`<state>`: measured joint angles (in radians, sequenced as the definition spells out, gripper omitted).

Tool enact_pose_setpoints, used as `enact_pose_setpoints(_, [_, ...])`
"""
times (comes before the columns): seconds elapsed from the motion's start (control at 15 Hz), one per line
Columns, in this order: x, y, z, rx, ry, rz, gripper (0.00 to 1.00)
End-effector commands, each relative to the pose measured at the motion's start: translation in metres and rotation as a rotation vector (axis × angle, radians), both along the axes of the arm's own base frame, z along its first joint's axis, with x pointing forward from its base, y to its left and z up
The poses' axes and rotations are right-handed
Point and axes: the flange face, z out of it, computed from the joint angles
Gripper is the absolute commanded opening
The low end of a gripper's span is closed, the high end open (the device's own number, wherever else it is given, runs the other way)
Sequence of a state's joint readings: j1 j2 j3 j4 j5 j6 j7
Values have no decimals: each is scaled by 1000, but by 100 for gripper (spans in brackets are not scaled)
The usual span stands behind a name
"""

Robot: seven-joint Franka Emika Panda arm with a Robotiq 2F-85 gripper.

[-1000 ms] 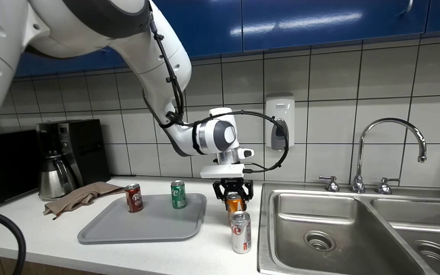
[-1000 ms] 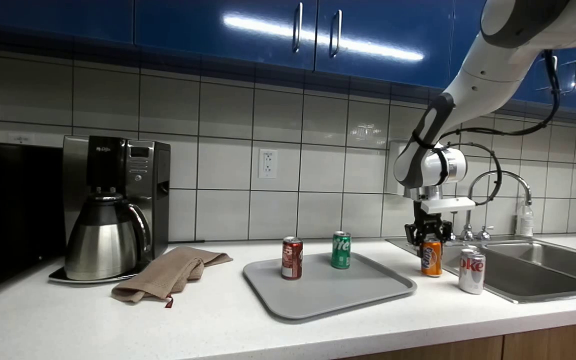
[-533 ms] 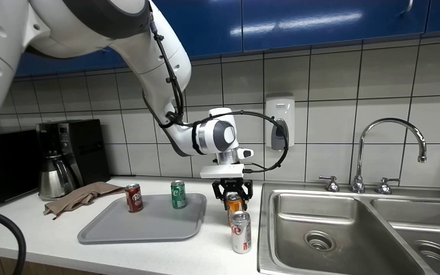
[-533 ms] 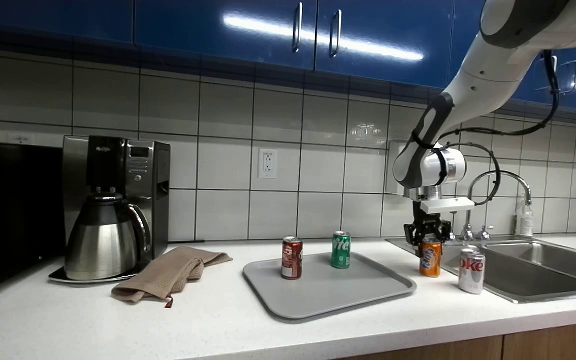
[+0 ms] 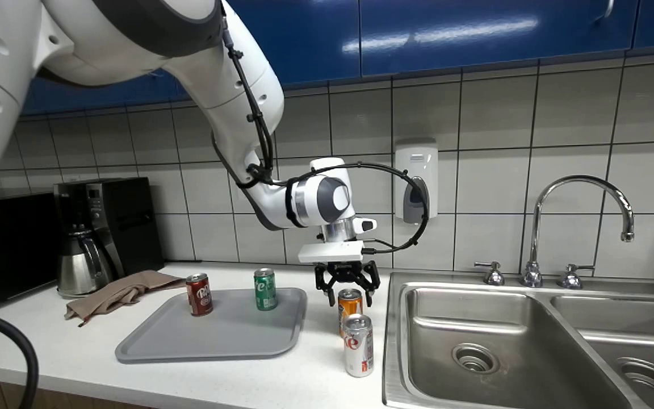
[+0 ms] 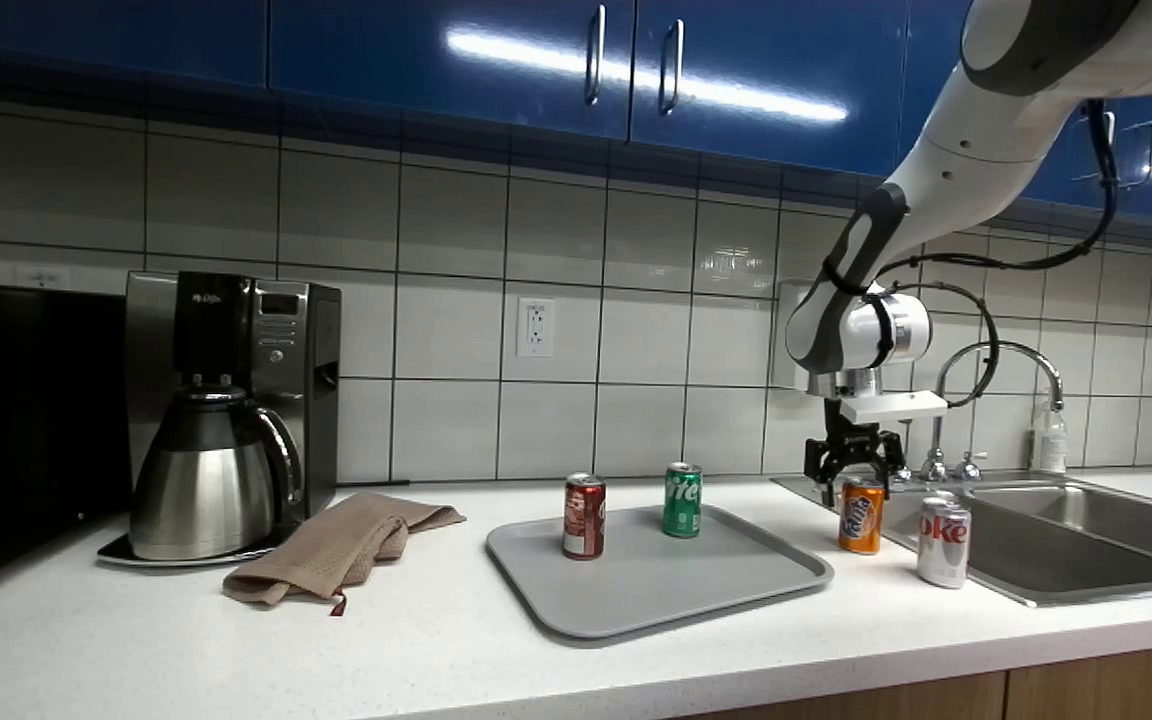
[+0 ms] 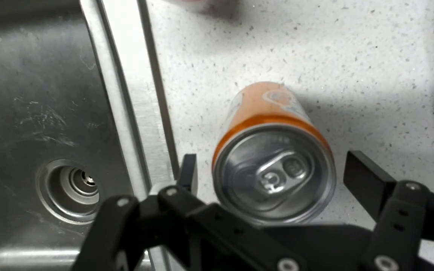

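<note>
My gripper point(image 5: 350, 301) is open above an orange Fanta can point(image 6: 861, 518) that stands upright on the counter. In the wrist view the black finger pads point(image 7: 367, 180) flank the can's silver lid point(image 7: 239, 180), with a gap showing on both sides; nothing is gripped. A silver Coke can point(image 6: 944, 545) stands close by, nearer the counter's front edge. On the grey tray point(image 5: 208, 341) stand a dark red Dr Pepper can point(image 5: 199, 294) and a green Sprite can point(image 6: 682, 500), both upright.
The steel sink point(image 5: 474, 318) with its curved faucet point(image 5: 582, 179) lies right beside the orange can. A soap dispenser point(image 5: 416, 182) hangs on the tiled wall. Beyond the tray lie a brown cloth point(image 6: 346, 550) and a coffee maker point(image 6: 226, 430).
The gripper's fingers, close against the orange can before, have spread wide and let go. The gripper has risen slightly. The can stays upright.
</note>
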<state>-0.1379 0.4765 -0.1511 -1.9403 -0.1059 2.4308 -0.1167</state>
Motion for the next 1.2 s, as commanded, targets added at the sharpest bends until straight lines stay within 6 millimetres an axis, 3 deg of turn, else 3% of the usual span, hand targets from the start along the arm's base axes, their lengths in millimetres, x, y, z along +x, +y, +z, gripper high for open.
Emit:
enact_pose_setpoints(0.0, [3,-1,21,8,-22,37,100])
enact_pose_setpoints(0.47, [10,12,56,5,-86,89,100])
enact_pose_setpoints(0.87, [21,57,87,40,-155,148,100])
enact_pose_setpoints(1.13, [26,89,95,69,-176,194,100])
